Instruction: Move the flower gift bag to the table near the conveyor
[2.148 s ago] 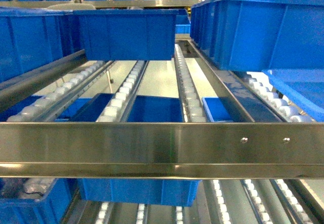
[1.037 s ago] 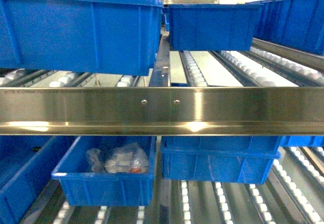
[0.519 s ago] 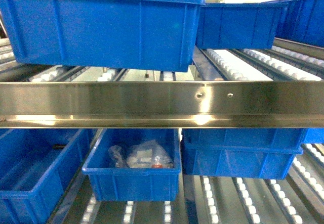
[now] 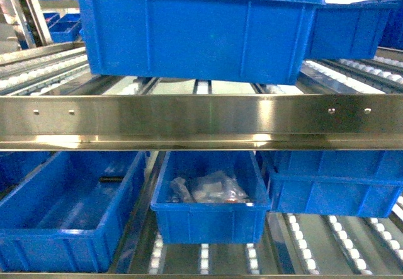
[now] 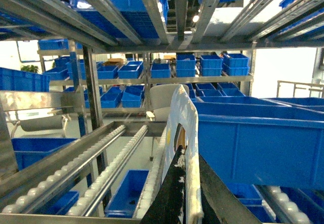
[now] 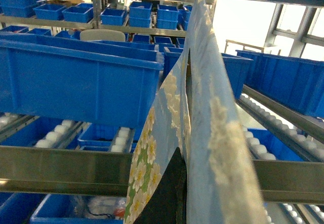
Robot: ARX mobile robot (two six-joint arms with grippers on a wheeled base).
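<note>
The flower gift bag (image 6: pixel 202 82), pale blue with white and yellow daisies on green (image 6: pixel 144 163), hangs upright in front of the right wrist camera. My right gripper (image 6: pixel 190 155) is shut on its edge, and only one black finger (image 6: pixel 169 196) shows. In the left wrist view the same bag (image 5: pixel 183 115) shows edge-on, white, pinched between the two black fingers (image 5: pixel 169 198) of my left gripper (image 5: pixel 190 158). The conveyor (image 4: pixel 302 247), steel tracks with white rollers (image 5: pixel 96 163), fills all views. The table is out of view. Neither gripper appears in the head view.
A shiny steel rail (image 4: pixel 201 121) crosses the head view. A large blue bin (image 4: pixel 195 30) sits above it. Below are an empty bin (image 4: pixel 69 216) and a bin holding plastic packets (image 4: pixel 211 197). Blue bins (image 6: pixel 76 82) and racks (image 5: pixel 126 72) stand close around.
The rack has slid rightward across the head view. The bin with the plastic packets has gone from lower left to lower centre, and the large upper bin now sits in the middle.
</note>
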